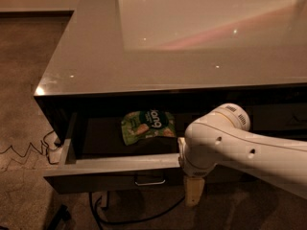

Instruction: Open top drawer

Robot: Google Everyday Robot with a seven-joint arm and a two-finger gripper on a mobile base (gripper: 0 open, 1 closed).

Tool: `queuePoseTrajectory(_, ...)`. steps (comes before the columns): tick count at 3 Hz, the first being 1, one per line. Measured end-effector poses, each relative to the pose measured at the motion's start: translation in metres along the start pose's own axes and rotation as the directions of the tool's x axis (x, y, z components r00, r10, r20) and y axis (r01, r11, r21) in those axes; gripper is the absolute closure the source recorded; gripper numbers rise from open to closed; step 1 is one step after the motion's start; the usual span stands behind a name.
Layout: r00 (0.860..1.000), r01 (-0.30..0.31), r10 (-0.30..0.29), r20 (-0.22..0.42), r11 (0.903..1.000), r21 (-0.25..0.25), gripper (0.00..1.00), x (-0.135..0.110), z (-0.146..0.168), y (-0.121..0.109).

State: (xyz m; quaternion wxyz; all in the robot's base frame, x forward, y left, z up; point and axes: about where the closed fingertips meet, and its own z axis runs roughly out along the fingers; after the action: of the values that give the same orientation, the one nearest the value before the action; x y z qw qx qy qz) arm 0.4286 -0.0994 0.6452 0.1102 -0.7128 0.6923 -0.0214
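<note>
**Top drawer [113,166] sticking out under the countertop [96,56]**

There's a green snack bag [146,125] lying inside the drawer. The gripper [193,194] hangs in front of the drawer face, just right of its metal handle [149,181]. Honestly can't tell its grip state.

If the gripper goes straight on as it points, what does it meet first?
Probably the floor: the gripper points down, in front of the top drawer. A black cable lies near; depth is unclear.
</note>
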Motion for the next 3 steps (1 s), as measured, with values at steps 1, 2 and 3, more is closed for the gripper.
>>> queuePoseTrajectory(1, 0.999, 0.029, -0.03, -0.034, 0.9991, -0.032, 0.0, 0.012, 0.017, 0.0)
queuePoseTrajectory(2, 0.999, 0.031, -0.032, -0.034, 0.999, -0.031, 0.0, 0.012, 0.017, 0.0)
queuePoseTrajectory(3, 0.997, 0.073, -0.073, -0.015, 0.9972, -0.013, 0.0, -0.005, 0.014, -0.006)
